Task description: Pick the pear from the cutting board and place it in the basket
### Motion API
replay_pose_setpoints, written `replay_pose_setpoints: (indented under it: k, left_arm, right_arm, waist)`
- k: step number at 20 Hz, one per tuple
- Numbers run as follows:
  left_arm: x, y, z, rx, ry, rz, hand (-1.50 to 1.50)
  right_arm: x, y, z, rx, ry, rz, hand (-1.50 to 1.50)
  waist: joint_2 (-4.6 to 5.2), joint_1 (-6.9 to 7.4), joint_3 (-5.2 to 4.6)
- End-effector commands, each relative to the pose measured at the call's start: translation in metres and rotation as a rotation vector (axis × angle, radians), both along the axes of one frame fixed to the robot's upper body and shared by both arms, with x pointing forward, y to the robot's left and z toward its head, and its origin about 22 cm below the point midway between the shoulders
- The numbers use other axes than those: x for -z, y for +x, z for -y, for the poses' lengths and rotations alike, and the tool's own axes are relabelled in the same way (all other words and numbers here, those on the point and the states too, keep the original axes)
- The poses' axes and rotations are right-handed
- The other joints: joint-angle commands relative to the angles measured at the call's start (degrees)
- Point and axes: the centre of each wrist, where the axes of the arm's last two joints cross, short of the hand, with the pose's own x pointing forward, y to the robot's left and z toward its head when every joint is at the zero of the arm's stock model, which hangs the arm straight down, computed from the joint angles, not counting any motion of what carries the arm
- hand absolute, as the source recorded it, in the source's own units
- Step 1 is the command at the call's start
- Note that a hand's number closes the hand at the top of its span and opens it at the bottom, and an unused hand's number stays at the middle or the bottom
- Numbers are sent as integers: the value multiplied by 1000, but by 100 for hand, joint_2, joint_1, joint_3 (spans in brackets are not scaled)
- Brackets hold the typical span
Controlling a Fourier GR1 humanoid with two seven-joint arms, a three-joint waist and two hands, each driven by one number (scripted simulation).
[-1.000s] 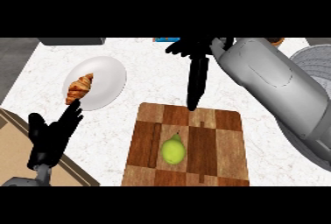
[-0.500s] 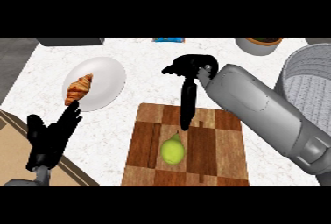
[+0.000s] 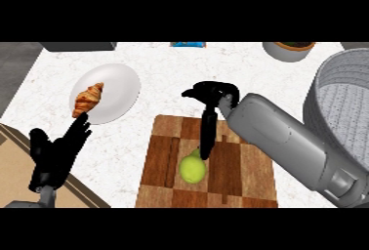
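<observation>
Black and slack-fingered, the left hand [image 3: 54,154] rests at eight o'clock, below the plate [image 3: 115,85] and croissant [image 3: 87,98]. On the board [image 3: 162,161] at six lies the pear [image 3: 192,169]; the right hand [image 3: 208,122] hangs fingers-down, tips at its top, holding nothing. Curl them round its sides before lifting toward the basket [image 3: 338,112] at three.

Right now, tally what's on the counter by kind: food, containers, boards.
Food: 2, pear and croissant
Containers: 3, plate, basket, bowl
Boards: 1, cutting board
Total: 6
</observation>
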Motion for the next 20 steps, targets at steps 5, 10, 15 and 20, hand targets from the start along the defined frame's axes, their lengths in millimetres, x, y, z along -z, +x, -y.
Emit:
replay_pose_setpoints:
  k: [5,10,15,20]
  left_arm:
    - [48,-36,-8,-63,-15,-197,0]
    - [48,-44,-15,-52,-8,-197,0]
    - [45,-30,3,-52,3,-184,0]
    - [43,-42,-9,-40,5,-199,0]
  right_arm:
    - [28,-13,4,29,-8,13,-150]
    - [47,-26,4,39,-2,3,-150]
    - [54,-27,-15,33,-16,2,-150]
    - [77,-37,-17,-11,-79,-46,-150]
  waist:
    - [74,48,-161]
    - [66,50,-162]
    - [96,100,-162]
    - [91,173,-162]
